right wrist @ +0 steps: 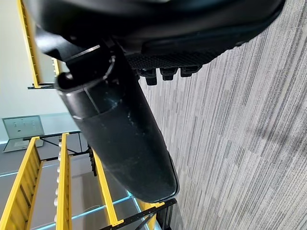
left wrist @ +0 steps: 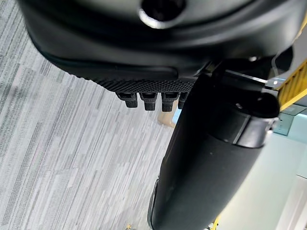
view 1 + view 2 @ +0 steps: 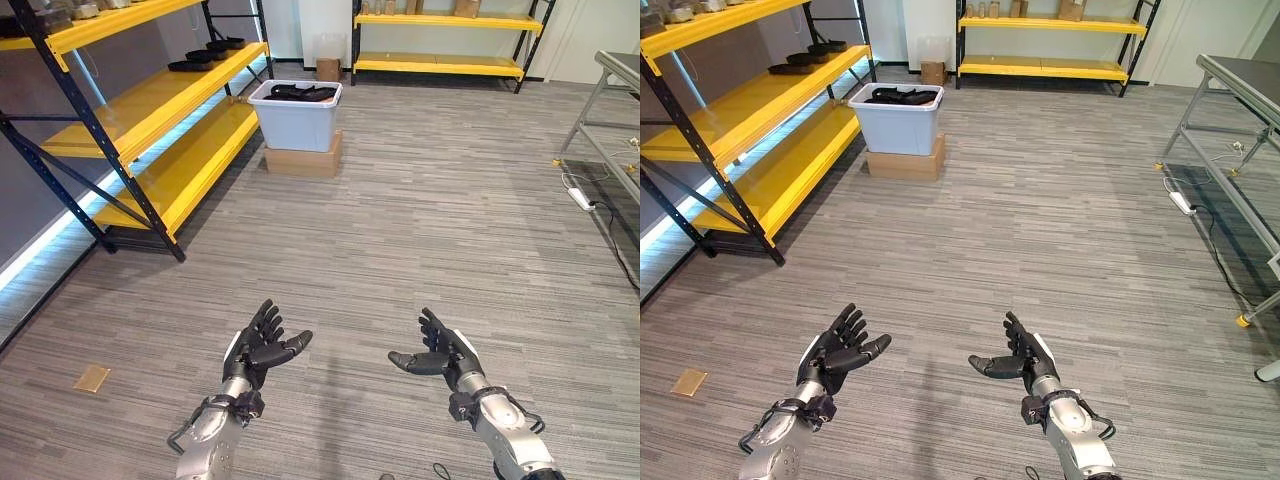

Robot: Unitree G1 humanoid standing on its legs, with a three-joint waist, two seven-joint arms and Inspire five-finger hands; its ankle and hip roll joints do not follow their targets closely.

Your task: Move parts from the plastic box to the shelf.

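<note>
- Left hand is held low over the grey floor, palm turned inward, fingers spread wide and straight, thumb jutting toward the middle. It holds nothing.
- Right hand is level with the left and well apart from it, palm facing the left hand, fingers relaxed and loose, thumb pointing inward. It too holds nothing.
- In each wrist view the fingertips show as a short row past the palm, with striped floor beyond them and nothing between thumb and fingers.
- The box, pale grey plastic, stands far ahead of both hands on a flat cardboard carton, just beside the far end of the shelf.
- Dark parts lie heaped in the box, showing at rim height.
- The shelf runs along the left wall, with dark blue uprights and yellow boards on several levels.
- A few dark items lie on its middle board, at the far end, behind the box.
- A second yellow shelf stands against the back wall; small cartons sit on it.
- A grey metal surface stands at the right edge, with a white power strip on the floor beside it.
- A small brown tile lies on the floor left of the left arm.
</note>
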